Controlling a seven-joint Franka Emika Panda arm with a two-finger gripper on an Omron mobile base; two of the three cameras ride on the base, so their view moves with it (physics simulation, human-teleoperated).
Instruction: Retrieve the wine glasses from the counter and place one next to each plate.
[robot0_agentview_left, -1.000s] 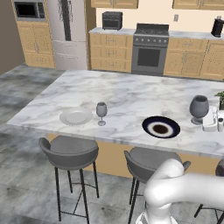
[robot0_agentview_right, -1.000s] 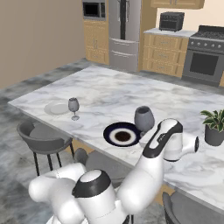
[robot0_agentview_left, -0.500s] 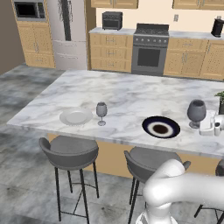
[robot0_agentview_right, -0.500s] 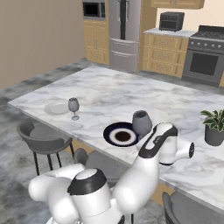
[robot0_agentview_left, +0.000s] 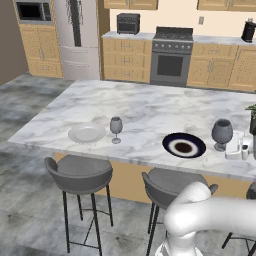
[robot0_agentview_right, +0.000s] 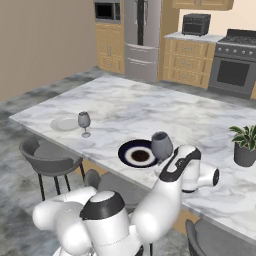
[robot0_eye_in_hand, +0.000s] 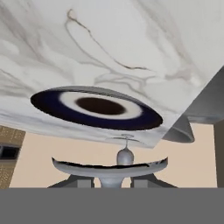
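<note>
My gripper (robot0_agentview_left: 227, 146) is shut on the stem of the rounder smoky-grey wine glass (robot0_agentview_left: 222, 133), held upright just right of the navy plate (robot0_agentview_left: 184, 145) on the marble island (robot0_agentview_left: 150, 105). In the right base view the wine glass (robot0_agentview_right: 161, 145) stands at the navy plate's (robot0_agentview_right: 138, 153) right rim, with the gripper (robot0_agentview_right: 169, 159) in front of it. The hand view has the glass stem (robot0_eye_in_hand: 124, 155) between my fingertips (robot0_eye_in_hand: 143, 181), the navy plate (robot0_eye_in_hand: 98, 108) beyond. The slimmer wine glass (robot0_agentview_left: 116, 129) stands free beside the white plate (robot0_agentview_left: 86, 133).
A potted plant (robot0_agentview_right: 245, 145) stands on the island to the right of my hand. Grey stools (robot0_agentview_left: 79, 174) line the island's near edge. A stove (robot0_agentview_left: 171, 55), a wooden counter (robot0_agentview_left: 127, 36) with a toaster oven and a fridge (robot0_agentview_left: 77, 35) fill the back wall.
My gripper has carried the rounder glass a little left and down, closer to the navy plate. The slim glass and both plates have stayed put.
</note>
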